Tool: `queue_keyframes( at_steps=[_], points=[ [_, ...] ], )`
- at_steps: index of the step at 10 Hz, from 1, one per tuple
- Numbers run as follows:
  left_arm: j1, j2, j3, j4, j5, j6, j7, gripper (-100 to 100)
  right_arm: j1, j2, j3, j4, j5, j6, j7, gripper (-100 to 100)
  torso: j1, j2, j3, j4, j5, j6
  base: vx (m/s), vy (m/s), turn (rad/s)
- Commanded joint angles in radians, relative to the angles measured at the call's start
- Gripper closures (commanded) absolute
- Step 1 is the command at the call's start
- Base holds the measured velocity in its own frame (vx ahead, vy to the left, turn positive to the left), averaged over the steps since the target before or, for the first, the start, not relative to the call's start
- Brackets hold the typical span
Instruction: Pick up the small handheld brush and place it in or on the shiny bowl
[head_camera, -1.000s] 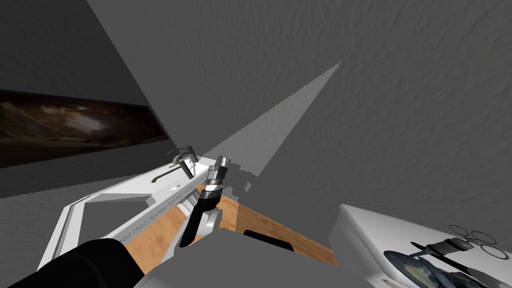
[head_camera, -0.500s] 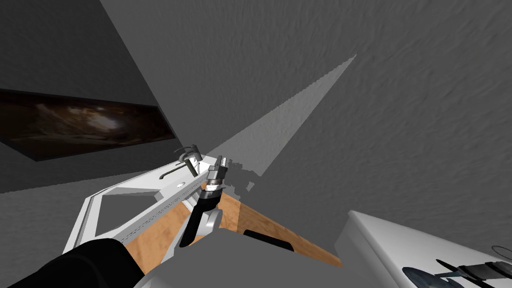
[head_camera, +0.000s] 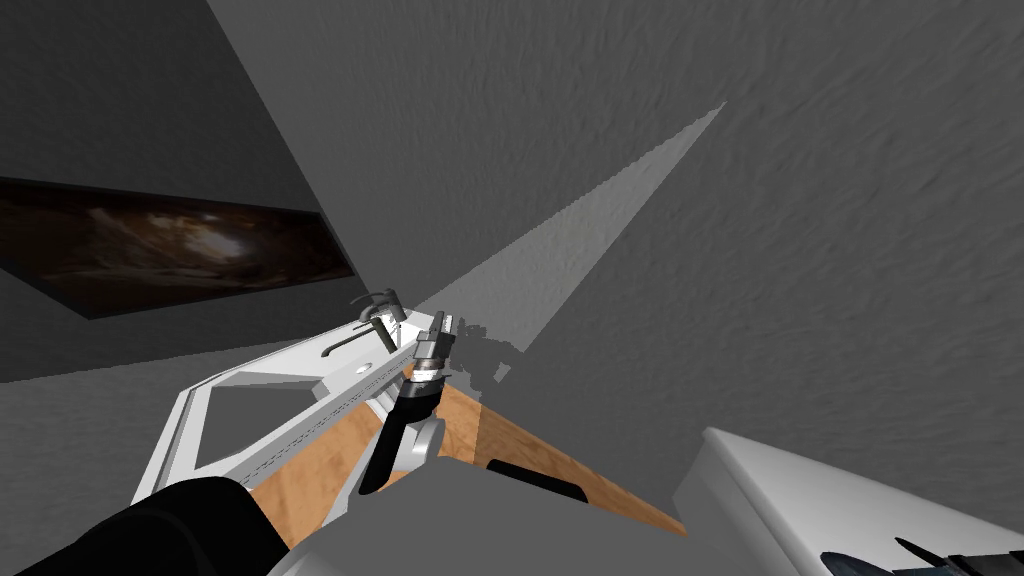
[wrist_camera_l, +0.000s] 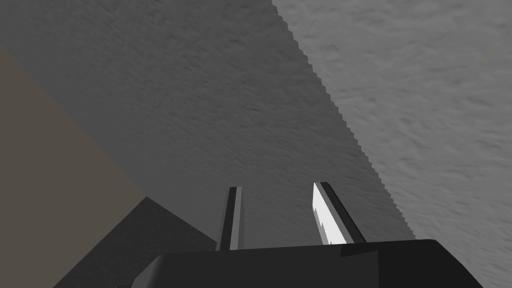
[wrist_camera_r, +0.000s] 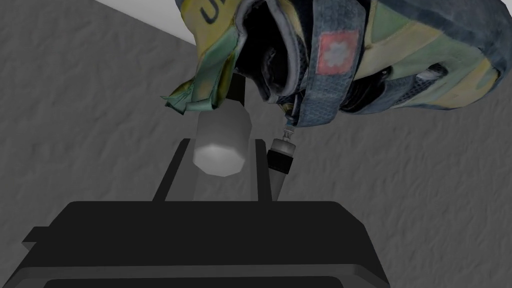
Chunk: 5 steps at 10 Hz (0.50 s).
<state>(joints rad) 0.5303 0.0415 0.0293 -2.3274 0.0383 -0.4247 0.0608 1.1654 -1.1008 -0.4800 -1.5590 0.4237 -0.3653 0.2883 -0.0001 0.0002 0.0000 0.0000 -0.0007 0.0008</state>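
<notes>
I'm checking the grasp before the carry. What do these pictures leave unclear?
Pale grey cylinder, right wrist view: the right end effector presses its sides, but the blue-and-yellow fabric item hides its far end, so bristles cannot be confirmed.
Small dark tube, right wrist view: the end effector's body hides its lower end.
Dark shapes on the white unit, head view: cut off by the bottom edge.

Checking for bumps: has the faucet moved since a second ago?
No. The faucet keeps its place on the white sink; the whole picture shifted: my head moved.
</notes>
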Motion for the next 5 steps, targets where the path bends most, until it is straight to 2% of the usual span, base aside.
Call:
queue_keyframes(
  at_steps=[1,2,3,4,5],
  points=[
    [0.0,0.0,0.0,0.0,0.0,0.0,0.0,0,0.0,0.0,0.0,0.0,0.0,0.0,0.0,100,0.0,0.0,0.0,0.0,0.0,0.0,0.0,0.0,0.0],
    [0.0,0.0,0.0,0.0,0.0,0.0,0.0,0,0.0,0.0,0.0,0.0,0.0,0.0,0.0,100,0.0,0.0,0.0,0.0,0.0,0.0,0.0,0.0,0.0],
    [0.0,0.0,0.0,0.0,0.0,0.0,0.0,0,0.0,0.0,0.0,0.0,0.0,0.0,0.0,0,0.0,0.0,0.0,0.0,0.0,0.0,0.0,0.0,0.0],
    [0.0,0.0,0.0,0.0,0.0,0.0,0.0,0,0.0,0.0,0.0,0.0,0.0,0.0,0.0,100,0.0,0.0,0.0,0.0,0.0,0.0,0.0,0.0,0.0],
    [0.0,0.0,0.0,0.0,0.0,0.0,0.0,0,0.0,0.0,0.0,0.0,0.0,0.0,0.0,0,0.0,0.0,0.0,0.0,0.0,0.0,0.0,0.0,0.0]
  ],
)
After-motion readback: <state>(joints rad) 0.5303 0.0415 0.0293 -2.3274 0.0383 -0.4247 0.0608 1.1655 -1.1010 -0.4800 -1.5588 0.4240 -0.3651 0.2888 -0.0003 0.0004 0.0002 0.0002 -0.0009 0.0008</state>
